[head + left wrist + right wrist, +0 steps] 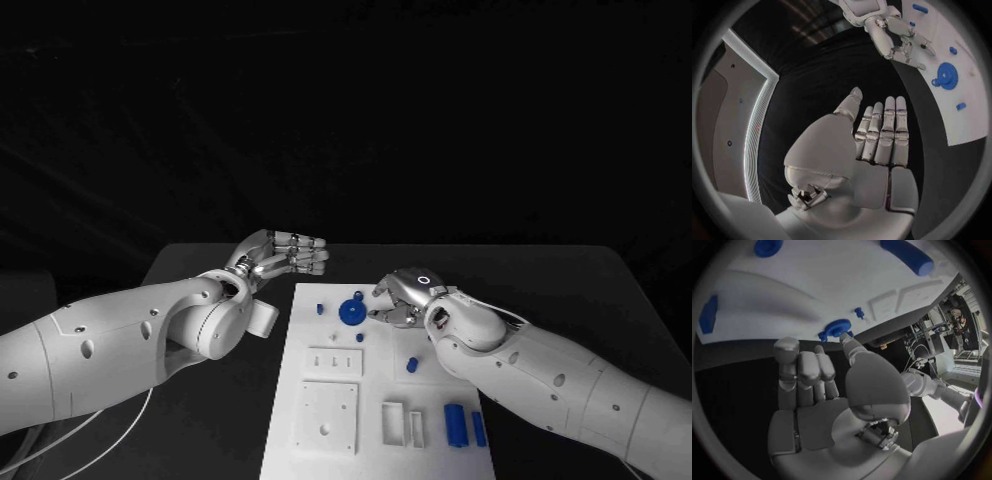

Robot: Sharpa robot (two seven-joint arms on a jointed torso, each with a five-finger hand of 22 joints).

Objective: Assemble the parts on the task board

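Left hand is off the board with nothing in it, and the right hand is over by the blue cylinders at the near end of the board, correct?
Not quite. The left hand is off the task board and holds nothing, but the head view shows the right hand at the far end, beside the blue gear. The blue cylinders lie at the near end, apart from it.

head view: from above, looking down on the board (378, 400) and both arms.
left wrist view: close behind the left hand (873, 150), facing across the table.
right wrist view: close behind the right hand (826, 395).
shared: the board and its gear (352, 312).
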